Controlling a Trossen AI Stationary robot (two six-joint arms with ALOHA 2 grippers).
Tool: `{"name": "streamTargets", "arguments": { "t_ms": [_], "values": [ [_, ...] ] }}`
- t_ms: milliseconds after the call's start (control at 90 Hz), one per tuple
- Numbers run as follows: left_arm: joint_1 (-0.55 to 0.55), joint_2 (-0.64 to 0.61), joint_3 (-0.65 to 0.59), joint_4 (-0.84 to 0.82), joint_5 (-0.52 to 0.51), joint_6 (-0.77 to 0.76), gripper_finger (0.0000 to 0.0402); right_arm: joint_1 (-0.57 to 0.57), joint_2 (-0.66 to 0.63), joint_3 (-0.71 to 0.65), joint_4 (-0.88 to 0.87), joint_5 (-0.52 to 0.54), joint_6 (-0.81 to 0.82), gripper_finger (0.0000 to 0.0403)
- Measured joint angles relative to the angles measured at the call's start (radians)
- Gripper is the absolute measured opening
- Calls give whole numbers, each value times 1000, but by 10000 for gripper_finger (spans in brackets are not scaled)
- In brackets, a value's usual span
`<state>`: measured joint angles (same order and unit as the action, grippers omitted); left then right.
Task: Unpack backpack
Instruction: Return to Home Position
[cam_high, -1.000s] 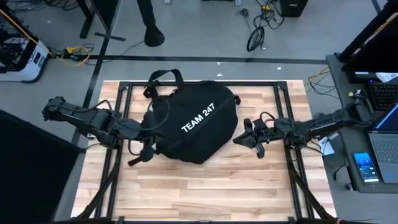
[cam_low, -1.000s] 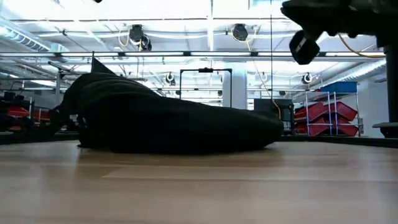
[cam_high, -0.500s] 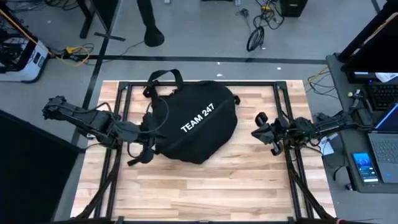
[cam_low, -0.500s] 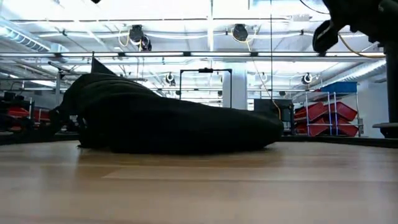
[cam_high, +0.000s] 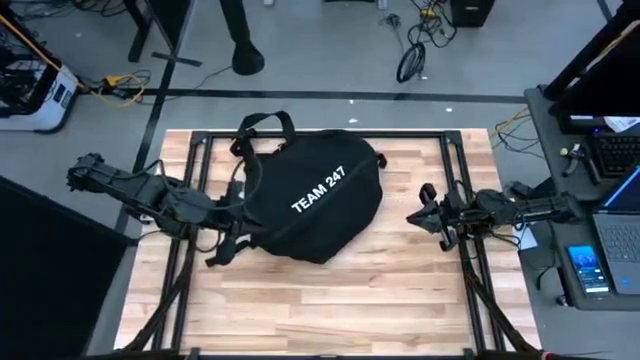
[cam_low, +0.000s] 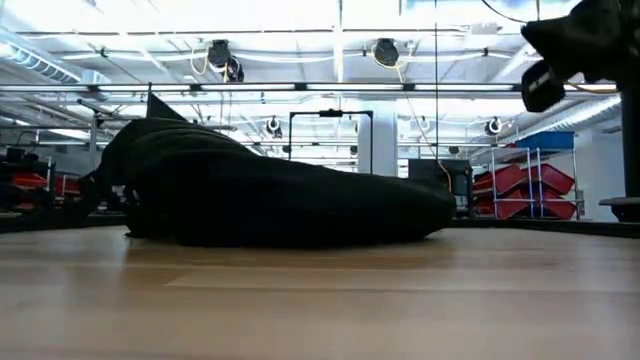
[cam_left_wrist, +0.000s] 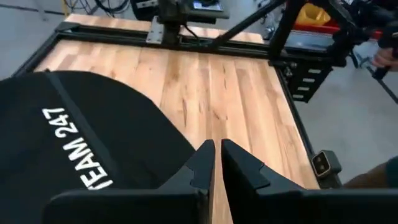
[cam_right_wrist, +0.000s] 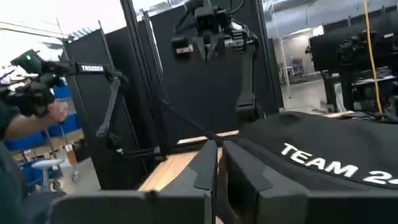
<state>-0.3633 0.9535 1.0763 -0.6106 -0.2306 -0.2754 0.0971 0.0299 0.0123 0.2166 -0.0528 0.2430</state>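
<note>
The black backpack with white "TEAM 247" lettering lies flat on the wooden table, its top handle toward the far edge and a strap trailing at its left. It also shows as a low mound in the low view. My left gripper is shut at the backpack's left edge, its fingertips over the fabric's border. My right gripper is shut and hangs in the air to the right of the backpack, well apart from it and high above the tabletop. My left gripper comes at the backpack's left edge level from the table's left, fingers shut. Its own fingers hide the place under their tips, so I cannot tell whether they touch the fabric.
Black frame rails run along the table's left, right and far sides. Bare wood lies between the backpack and the near edge. A laptop and phone sit on a side desk at right. A person's hand shows beyond the table.
My right gripper has drawn back from the backpack's right side toward the table's right edge, staying high above the table. My left gripper has moved a little toward the table's left edge. The backpack has stayed in place.
</note>
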Motion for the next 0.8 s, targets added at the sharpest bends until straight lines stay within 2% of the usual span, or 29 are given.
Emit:
{"name": "streamTargets", "arguments": {
  "t_ms": [89,222,333,567,678,800],
  "values": [
    [0,-18,-18,42,4,38,12,-7,-28,6,-75,2,-14,8],
    [21,-96,-154,261,119,116,12,-39,-27,9,-232,25,19,8],
    [64,-206,-318,426,172,103,12,-63,-26,10,-226,39,39,8],
    [137,-483,-639,630,318,13,12,-65,-19,10,-225,39,54,8],
    [160,-550,-760,761,379,-27,12,-65,-18,10,-226,36,55,8],
    [187,-614,-864,783,426,-34,12,-65,-18,10,-226,36,56,8]
  ]
}}
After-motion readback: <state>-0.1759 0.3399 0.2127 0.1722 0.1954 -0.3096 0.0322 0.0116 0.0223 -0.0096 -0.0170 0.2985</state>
